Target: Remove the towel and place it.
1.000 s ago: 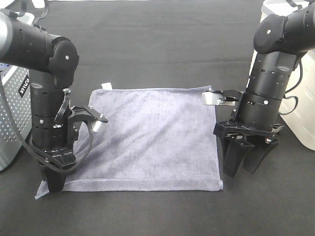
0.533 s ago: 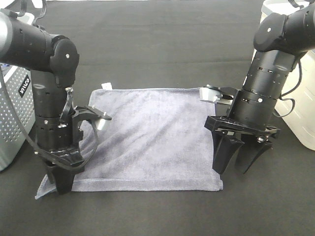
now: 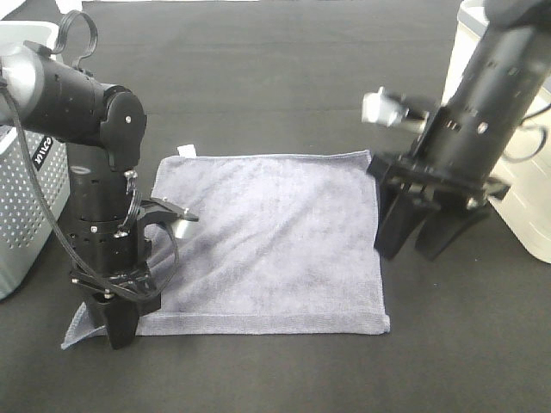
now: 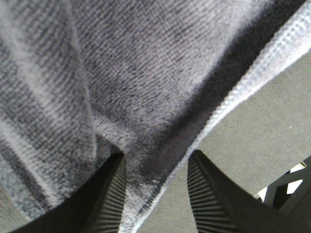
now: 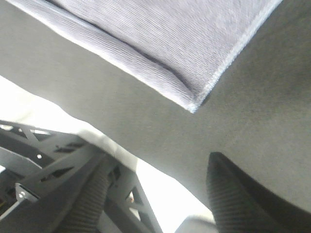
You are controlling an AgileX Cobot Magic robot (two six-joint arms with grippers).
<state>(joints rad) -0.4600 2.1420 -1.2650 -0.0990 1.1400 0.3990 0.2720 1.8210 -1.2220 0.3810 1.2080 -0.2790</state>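
- The towel [image 3: 267, 232] lies spread flat on the black bench [image 3: 284, 77], between the two arms. Its small white tag is at the far left corner.
- My left claw [image 3: 120, 331] stands upright on the near left corner of the towel, tips down at the bench.
- In the left wrist view the hem runs up between the two ribbed fingers [image 4: 109, 199]. The gap is part open, with the hem and bare bench seen through it. I think the claw is not pinching the towel here.
- My right claw [image 3: 422, 245] hangs tilted above the bench, just beside the right edge of the towel and apart from it.
- Its fingers [image 5: 233, 194] are spread wide with nothing between them. In the right wrist view a towel corner lies beyond the tips.
- A perforated grey basket [image 3: 26, 181] is at the left edge, and a white container [image 3: 521, 198] is at the right edge.
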